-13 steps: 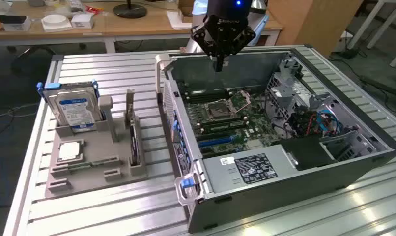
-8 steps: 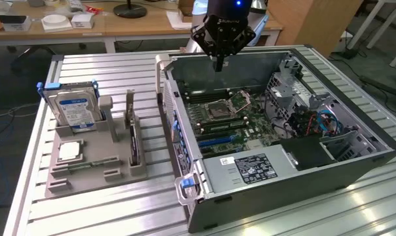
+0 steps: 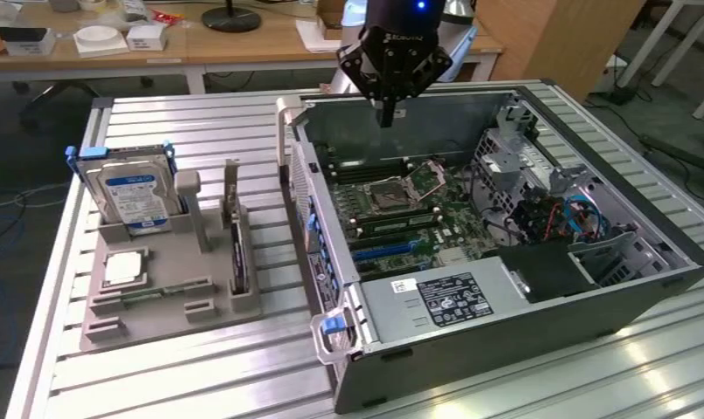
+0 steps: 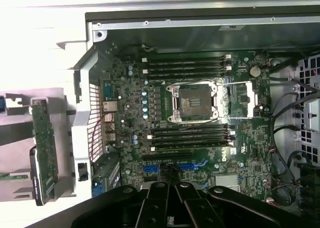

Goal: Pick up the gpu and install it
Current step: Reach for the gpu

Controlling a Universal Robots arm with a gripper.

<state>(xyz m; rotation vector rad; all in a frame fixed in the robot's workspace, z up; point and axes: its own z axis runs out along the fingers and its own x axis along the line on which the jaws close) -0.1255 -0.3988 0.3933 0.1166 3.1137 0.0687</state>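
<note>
The gpu [image 3: 237, 249] stands on edge in a slot of the grey holder [image 3: 166, 305], at the exterior view's left of the open computer case [image 3: 539, 314]. Its silvery bracket is at one end. In the wrist view the gpu [image 4: 44, 153] shows as a thin green-edged card beside the case's rear panel. My gripper [image 3: 386, 118] hangs shut and with nothing in it over the far end of the case, well apart from the gpu. From the wrist, the gripper [image 4: 170, 185] is above the motherboard [image 4: 200, 138] near the blue slots [image 4: 192, 165].
A silver hard drive [image 3: 132, 194] with a blue-white label stands in the holder, with a processor chip [image 3: 125, 267] and a memory stick [image 3: 154, 293] lying in front of it. Cables and a drive cage [image 3: 562, 218] crowd the case's right side. A wooden desk [image 3: 212, 44] lies behind.
</note>
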